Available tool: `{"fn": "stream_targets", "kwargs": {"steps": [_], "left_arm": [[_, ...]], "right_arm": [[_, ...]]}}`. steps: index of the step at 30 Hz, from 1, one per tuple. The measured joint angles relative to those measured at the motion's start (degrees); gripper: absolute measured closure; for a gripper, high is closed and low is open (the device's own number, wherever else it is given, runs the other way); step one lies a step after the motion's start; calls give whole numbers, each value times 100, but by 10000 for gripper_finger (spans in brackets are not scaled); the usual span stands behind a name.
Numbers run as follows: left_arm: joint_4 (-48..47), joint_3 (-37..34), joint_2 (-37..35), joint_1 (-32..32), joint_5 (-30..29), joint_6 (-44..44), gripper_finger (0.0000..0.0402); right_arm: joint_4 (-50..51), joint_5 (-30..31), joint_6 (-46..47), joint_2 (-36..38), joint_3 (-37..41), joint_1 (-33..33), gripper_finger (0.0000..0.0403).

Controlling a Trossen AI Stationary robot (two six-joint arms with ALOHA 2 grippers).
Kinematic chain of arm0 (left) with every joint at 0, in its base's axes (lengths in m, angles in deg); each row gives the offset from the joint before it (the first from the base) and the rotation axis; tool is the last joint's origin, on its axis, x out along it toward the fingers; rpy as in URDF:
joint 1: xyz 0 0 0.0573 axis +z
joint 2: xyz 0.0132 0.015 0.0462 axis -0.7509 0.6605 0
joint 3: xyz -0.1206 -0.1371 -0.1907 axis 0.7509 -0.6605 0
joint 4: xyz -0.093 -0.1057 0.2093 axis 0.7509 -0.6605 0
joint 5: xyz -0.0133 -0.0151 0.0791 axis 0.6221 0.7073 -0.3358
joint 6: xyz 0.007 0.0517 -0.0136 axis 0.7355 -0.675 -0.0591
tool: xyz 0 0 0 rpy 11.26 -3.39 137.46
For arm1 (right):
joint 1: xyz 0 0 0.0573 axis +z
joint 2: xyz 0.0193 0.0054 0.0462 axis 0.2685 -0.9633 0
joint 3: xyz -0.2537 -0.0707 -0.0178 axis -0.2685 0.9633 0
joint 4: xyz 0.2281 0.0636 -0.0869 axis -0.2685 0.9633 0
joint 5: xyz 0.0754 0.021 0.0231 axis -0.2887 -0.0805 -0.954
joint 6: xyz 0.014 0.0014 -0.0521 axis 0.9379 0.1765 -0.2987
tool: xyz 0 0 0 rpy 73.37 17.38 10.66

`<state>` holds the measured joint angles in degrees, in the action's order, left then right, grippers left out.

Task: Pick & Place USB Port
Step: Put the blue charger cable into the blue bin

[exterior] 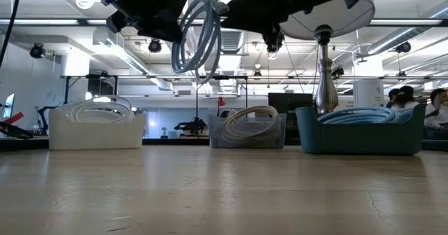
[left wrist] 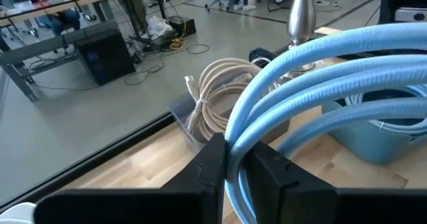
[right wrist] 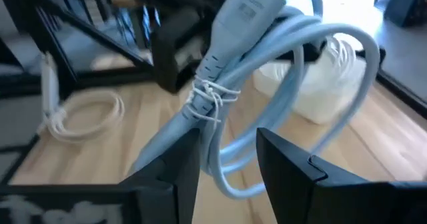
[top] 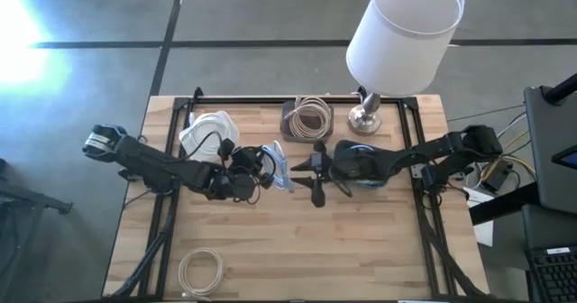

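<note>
While the left gripper pinches the light blue cable coil between its nearly closed fingers, holding it in the air above mid-table, the loops droop limply: light, soft, likely to swing. To its right, the right gripper has its fingers parted just short of the strands, not clamped; the tied bundle just ahead of them looks the firmest hold. Behind it sits the blue bin.
</note>
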<state>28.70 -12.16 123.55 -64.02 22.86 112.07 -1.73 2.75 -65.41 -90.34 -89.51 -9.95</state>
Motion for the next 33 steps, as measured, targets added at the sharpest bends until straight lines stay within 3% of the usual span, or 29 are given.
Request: {"fn": "stream_targets", "kwargs": {"steps": [7,18,27,33], "left_arm": [[5,-190,-1,2,-5,18,356],[161,-251,-1,2,-332,112,355],[316,-251,-5,-30,-328,106,355],[287,-251,-7,-35,-310,53,355]], "right_arm": [[1500,19,13,61,-494,-4,240],[1474,26,363,-160,-1052,-28,218],[1625,882,-144,-773,-1694,-28,218],[1873,911,-504,-900,-1844,-28,258]]}}
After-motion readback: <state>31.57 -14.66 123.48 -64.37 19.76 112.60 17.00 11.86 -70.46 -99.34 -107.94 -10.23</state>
